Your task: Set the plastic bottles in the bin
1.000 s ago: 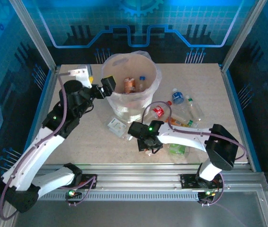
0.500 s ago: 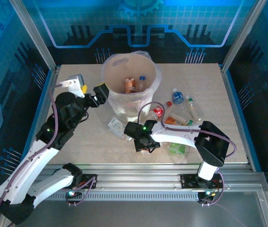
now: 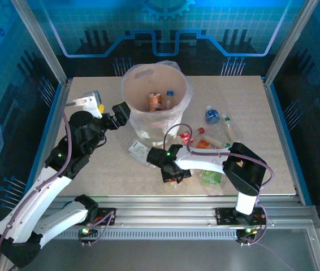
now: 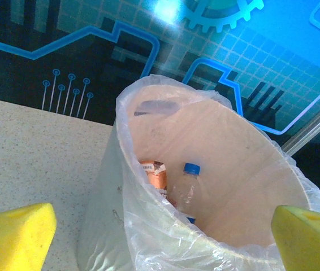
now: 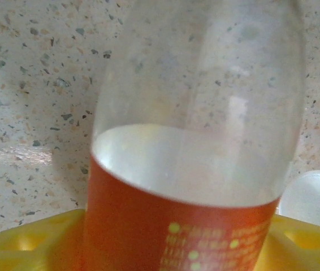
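The bin stands at the table's back centre, a white bucket lined with a clear bag. Inside it lie an orange-labelled bottle and a blue-capped bottle. My left gripper hovers open just left of the bin's rim, its yellow fingertips wide apart and empty. In front of the bin, my right gripper is low on the table. Its yellow pads press both sides of a clear bottle with an orange-red label.
Loose bottles lie right of the bin: a blue-labelled one, a clear one, a red one, an orange one and a green one. A crushed white-labelled bottle lies front left of the bin.
My left gripper has drawn back a little from the bin's rim, leftward and nearer. The right gripper has come down slightly over the orange-labelled bottle.
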